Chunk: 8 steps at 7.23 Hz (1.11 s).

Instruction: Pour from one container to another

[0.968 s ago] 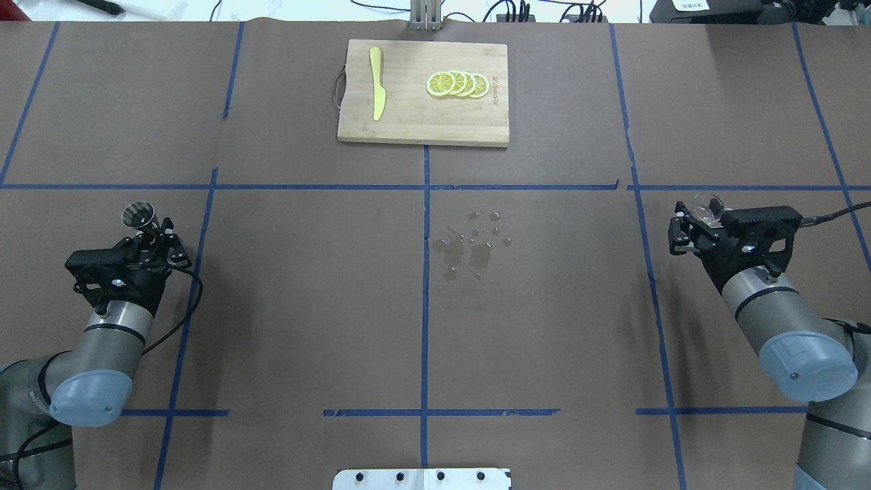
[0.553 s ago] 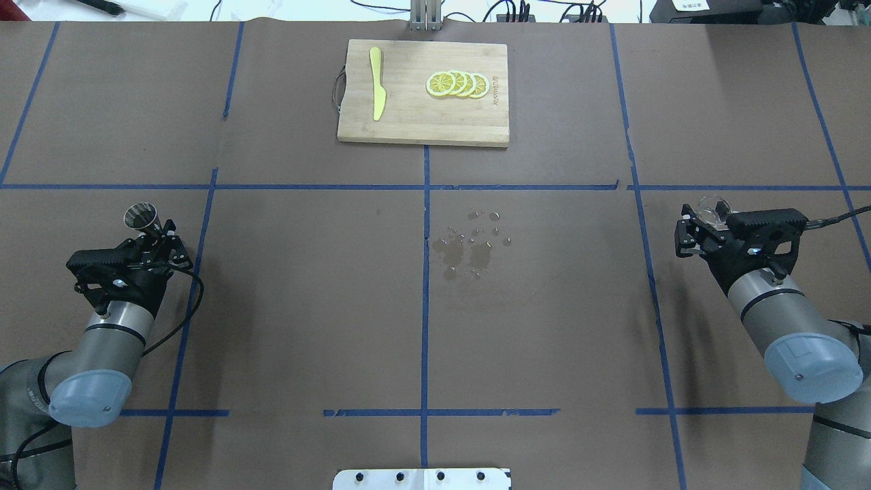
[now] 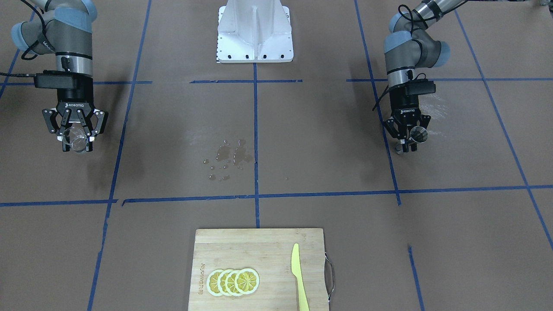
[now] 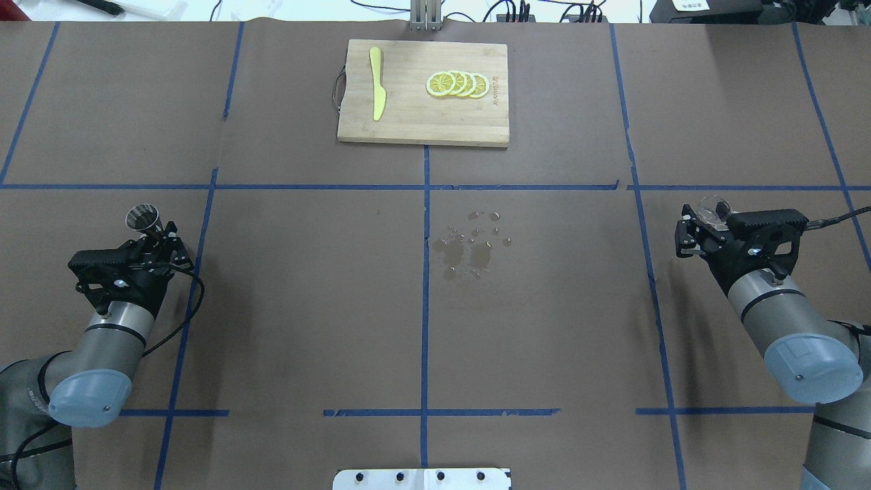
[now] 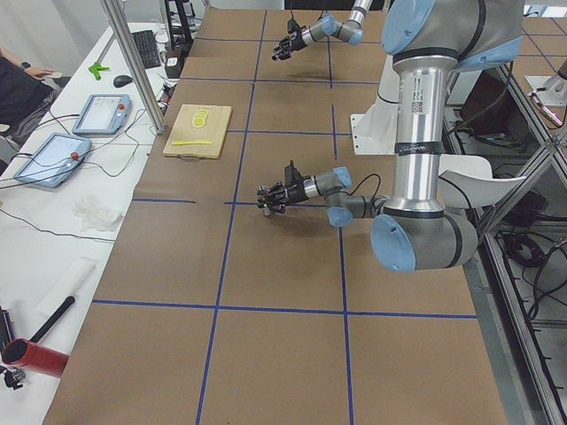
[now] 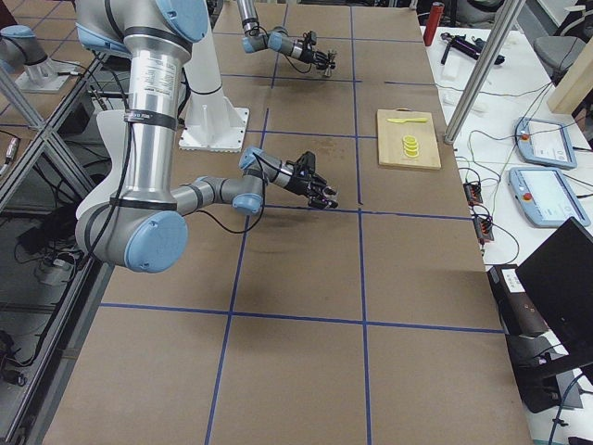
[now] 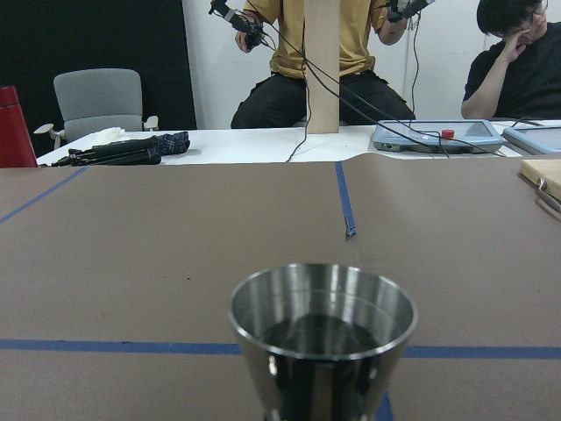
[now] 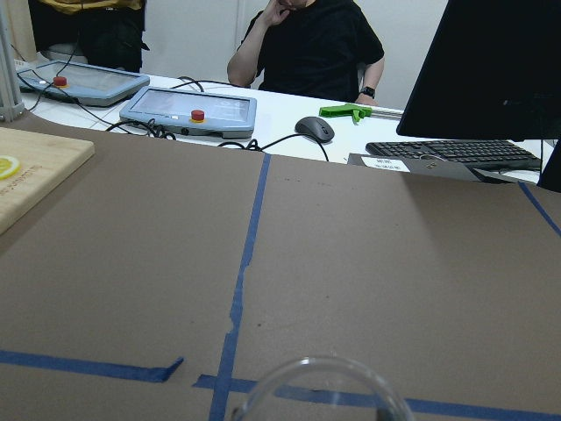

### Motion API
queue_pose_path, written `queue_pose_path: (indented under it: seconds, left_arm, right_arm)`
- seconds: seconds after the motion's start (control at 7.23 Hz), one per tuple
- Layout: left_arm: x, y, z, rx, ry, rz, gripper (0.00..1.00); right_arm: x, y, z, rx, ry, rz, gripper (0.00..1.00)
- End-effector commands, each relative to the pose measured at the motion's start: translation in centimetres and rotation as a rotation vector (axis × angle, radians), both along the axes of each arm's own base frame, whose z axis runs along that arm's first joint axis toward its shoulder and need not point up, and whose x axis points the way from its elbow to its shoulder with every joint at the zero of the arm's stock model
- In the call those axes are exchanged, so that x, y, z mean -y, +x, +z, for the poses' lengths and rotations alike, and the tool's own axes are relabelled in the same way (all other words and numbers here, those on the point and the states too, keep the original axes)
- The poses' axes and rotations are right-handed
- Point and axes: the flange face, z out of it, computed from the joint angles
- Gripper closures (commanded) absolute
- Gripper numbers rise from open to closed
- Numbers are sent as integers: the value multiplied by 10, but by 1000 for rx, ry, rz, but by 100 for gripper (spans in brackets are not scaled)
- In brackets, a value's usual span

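**2 vessels upright, 2 arms far apart**

The left gripper is narrowed to a tight pinch on the steel jigger, whose mouth sits level just ahead of the fingers, probably so nothing slops out. The right gripper is spread wider and clamps the clear glass, rim up. A wet spill lies between them, well away from both, so no pour is possible from here.

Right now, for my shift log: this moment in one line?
left hand: gripping jigger | right hand: gripping glass | droplets: mid-table
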Motion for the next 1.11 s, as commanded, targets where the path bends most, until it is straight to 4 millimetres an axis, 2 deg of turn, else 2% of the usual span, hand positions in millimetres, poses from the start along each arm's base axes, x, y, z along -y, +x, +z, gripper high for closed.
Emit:
queue_pose_path:
  seconds: [0.0, 0.28, 0.55, 0.69, 0.83, 0.97]
  left_arm:
    - [0, 1, 0, 1, -5, 10, 61]
    - [-1, 1, 1, 3, -7, 13, 53]
    - [-1, 1, 0, 3, -6, 14, 51]
    - [-1, 1, 1, 4, -7, 14, 29]
    - [-1, 2, 1, 6, -11, 22, 0]
    - [-1, 2, -1, 27, -18, 60, 0]
  right_arm:
    - [0, 0, 0, 0, 0, 0, 100]
    - [0, 0, 0, 1, 1, 0, 100]
    - [0, 0, 0, 1, 1, 0, 100]
    - [0, 0, 0, 1, 1, 0, 100]
    - [0, 0, 0, 3, 1, 0, 100]
    - [0, 0, 0, 3, 1, 0, 100]
